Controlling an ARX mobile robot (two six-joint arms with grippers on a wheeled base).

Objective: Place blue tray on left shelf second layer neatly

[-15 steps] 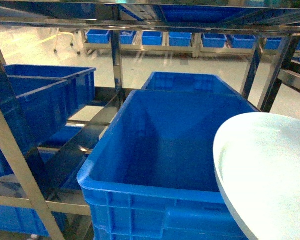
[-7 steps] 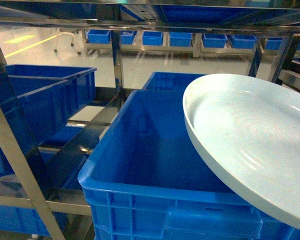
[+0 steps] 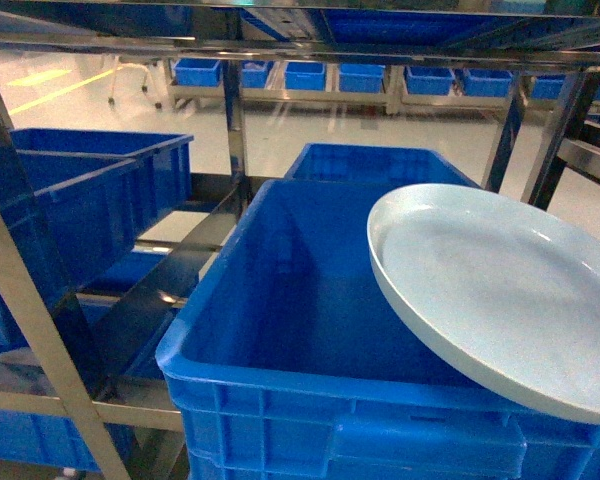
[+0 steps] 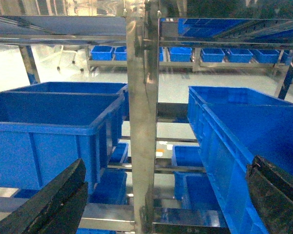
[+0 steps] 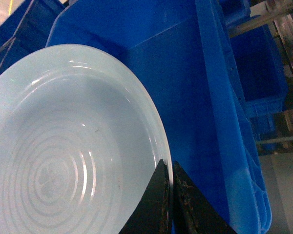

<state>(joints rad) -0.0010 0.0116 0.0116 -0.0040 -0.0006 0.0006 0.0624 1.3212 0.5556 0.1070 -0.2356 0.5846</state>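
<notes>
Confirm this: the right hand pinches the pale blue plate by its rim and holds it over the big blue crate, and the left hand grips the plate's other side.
Wrong on the left hand: the left wrist view shows it open and empty. The right hand does pinch the plate by its rim over the crate.

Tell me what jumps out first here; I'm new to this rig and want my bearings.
The pale tray stands out, tilted above the right side of the big blue crate in the head view. The right tool pinches its rim, seen in the right wrist view. Shiny steel shelf posts frame more crates, and the left tool hangs open and empty.
</notes>
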